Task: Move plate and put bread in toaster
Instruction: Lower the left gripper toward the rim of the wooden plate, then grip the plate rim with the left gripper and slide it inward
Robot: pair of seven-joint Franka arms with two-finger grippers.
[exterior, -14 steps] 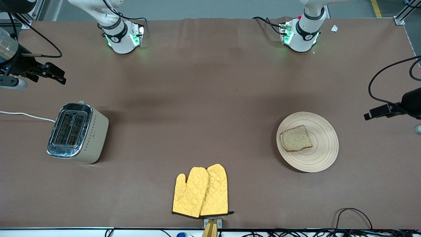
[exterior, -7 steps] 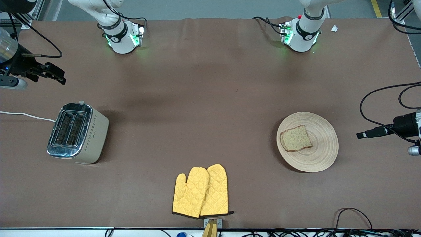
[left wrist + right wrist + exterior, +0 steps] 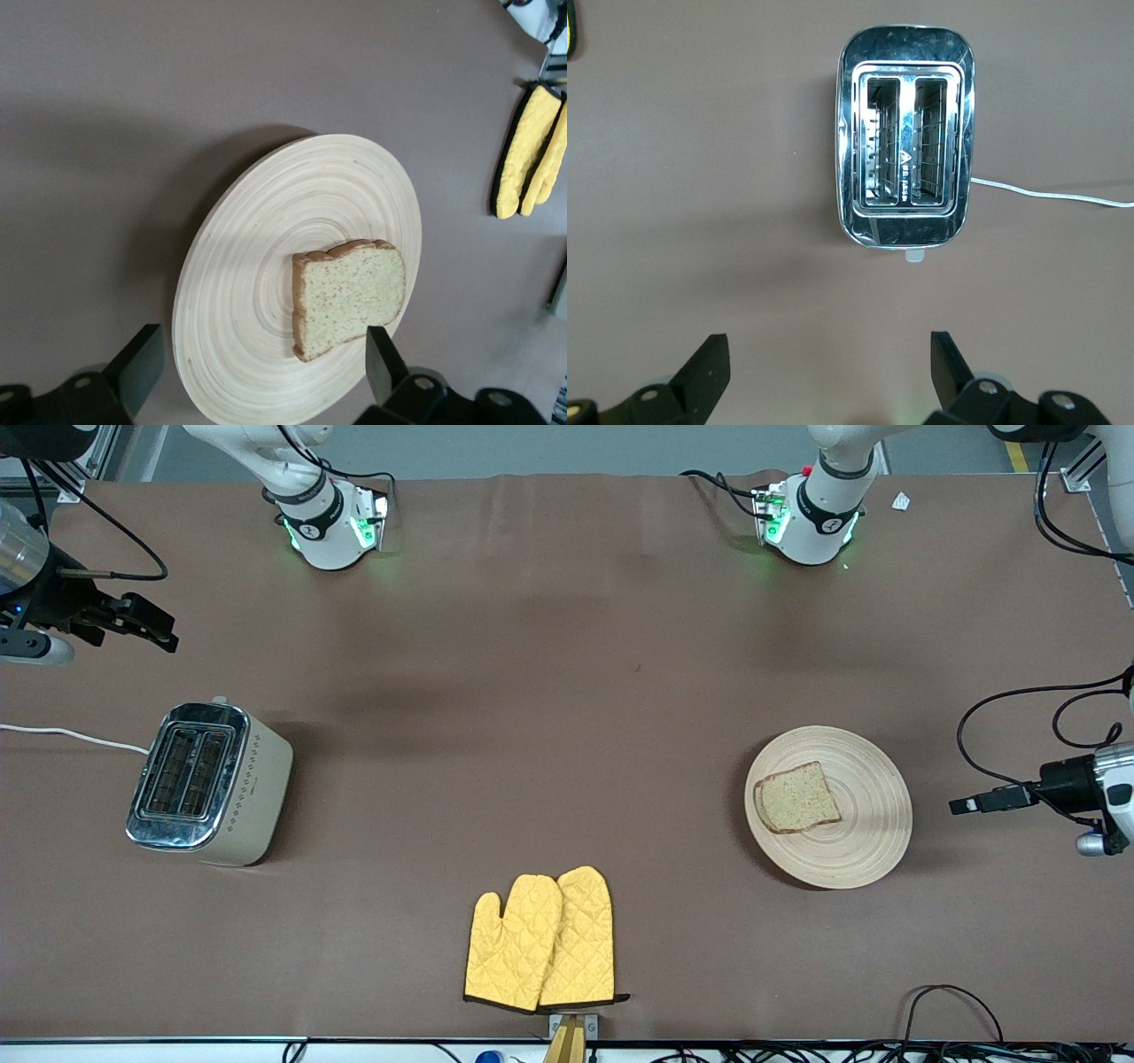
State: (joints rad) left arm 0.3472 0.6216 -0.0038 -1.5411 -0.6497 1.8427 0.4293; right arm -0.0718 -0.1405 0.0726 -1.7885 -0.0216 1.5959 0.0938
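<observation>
Two slots gape in the toaster [image 3: 209,783], a cream box with a mirror-bright chrome top and dotted side, standing at the right arm's end of the table [image 3: 567,691]; its white cord [image 3: 71,736] trails off the edge. At the left arm's end lies the plate [image 3: 829,806], a round pale wooden disc cut with fine concentric grooves, and on it the bread [image 3: 796,797], one grainy, seeded slice with a darker crust. Quilted yellow mitts [image 3: 541,941] with a dark hem lie flat between them, nearer the camera than both. A smooth brown cloth covers the table.

The left gripper [image 3: 257,376] hangs over the table just beside the plate, jaws wide apart, empty. The right gripper [image 3: 824,372] hovers near the toaster, jaws likewise spread, holding nothing.
</observation>
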